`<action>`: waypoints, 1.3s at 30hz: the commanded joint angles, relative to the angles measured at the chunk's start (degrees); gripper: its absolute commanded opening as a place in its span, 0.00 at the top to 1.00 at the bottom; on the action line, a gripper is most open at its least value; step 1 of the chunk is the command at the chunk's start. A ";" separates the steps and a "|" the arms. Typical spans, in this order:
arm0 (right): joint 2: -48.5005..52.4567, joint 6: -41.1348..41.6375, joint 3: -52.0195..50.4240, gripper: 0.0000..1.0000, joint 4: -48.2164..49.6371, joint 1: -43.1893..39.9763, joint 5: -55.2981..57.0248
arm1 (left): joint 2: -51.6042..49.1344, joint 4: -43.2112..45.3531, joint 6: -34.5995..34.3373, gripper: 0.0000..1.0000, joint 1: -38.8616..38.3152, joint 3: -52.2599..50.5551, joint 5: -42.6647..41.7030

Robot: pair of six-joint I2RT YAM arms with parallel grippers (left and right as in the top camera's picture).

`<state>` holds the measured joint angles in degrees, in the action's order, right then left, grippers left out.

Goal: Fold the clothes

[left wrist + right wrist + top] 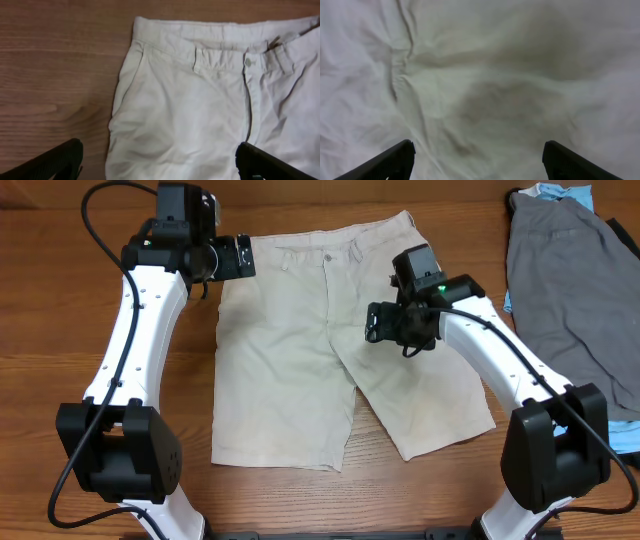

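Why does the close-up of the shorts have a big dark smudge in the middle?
Right wrist view: the smudge looks like a soft shadow on the beige shorts, probably cast by the right gripper hovering just above; the cloth is slightly blurry. Left wrist view: even light, a bit soft. Overhead view: sharp and evenly lit.
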<state>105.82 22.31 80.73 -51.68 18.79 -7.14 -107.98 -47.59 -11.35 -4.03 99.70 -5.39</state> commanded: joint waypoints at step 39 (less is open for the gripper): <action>16.55 -8.11 -1.84 0.14 10.84 -13.49 1.64 | -4.74 5.09 12.96 0.00 0.15 0.09 1.27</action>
<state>117.73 16.56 80.29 -41.80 9.10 -7.60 -108.84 -45.32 -0.75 -4.03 99.70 -4.47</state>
